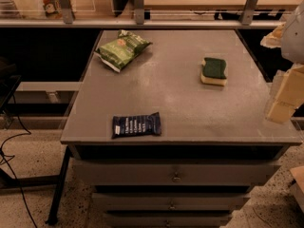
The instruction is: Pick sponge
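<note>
The sponge (214,71) lies flat on the right rear part of the grey tabletop (180,103), dark green scouring side up over pale yellow foam. My gripper (285,96) shows at the right edge of the camera view as pale blocky parts, to the right of the sponge and apart from it, over the table's right edge. Nothing is seen in it.
A green crinkled snack bag (123,49) lies at the table's rear left. A dark blue snack packet (137,125) lies near the front edge. Drawers (175,175) sit below the top. A railing and shelf (142,13) run behind. Cables (14,165) trail on the floor at left.
</note>
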### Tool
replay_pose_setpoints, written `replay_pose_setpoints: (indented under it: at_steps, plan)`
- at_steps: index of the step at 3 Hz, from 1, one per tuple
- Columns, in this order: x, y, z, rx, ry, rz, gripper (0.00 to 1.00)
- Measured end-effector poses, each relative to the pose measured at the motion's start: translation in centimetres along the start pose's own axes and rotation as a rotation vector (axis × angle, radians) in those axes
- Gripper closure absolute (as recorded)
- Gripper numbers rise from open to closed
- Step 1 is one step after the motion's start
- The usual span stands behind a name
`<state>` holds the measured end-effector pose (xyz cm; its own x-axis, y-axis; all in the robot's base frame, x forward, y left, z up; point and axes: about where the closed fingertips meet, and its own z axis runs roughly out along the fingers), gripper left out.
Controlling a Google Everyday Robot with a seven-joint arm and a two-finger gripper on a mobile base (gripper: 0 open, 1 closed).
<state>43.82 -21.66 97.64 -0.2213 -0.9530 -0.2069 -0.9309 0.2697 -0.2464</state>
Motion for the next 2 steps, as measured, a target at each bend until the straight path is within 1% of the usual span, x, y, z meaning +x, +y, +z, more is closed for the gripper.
replay_pose_setpoints:
  at_steps: [1, 2]
  plan:
    - [-0.1, -0.7, 0.1, 0.005, -0.009, -0.003, 0.0]
    - [-0.1, -3.4, 1.2, 0.011, -0.021, 0.004, 0.0]
